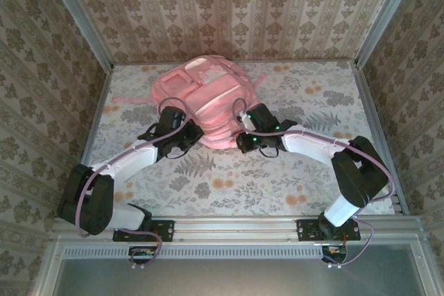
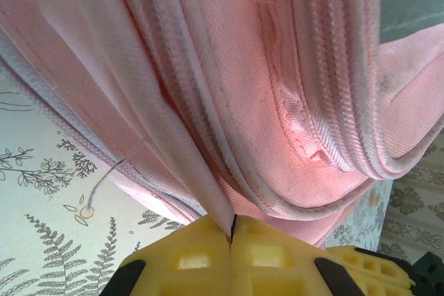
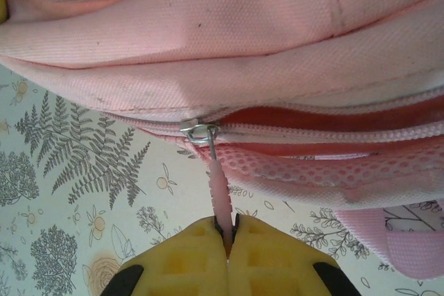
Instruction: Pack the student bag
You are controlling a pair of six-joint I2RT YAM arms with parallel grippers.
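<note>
The pink student bag lies at the back middle of the table, its near end between both arms. My left gripper is at the bag's near left edge, and the left wrist view has it shut on a fold of the bag's pink fabric. My right gripper is at the near right edge. Its yellow fingers are shut on the pink zipper pull, which hangs from the metal slider. To the right of the slider the zipper is parted, showing a red lining.
A floral cloth covers the table. Patterned walls stand on three sides, with metal frame posts at the back corners. A pink strap trails left from the bag. Open cloth lies between the bag and the arm bases.
</note>
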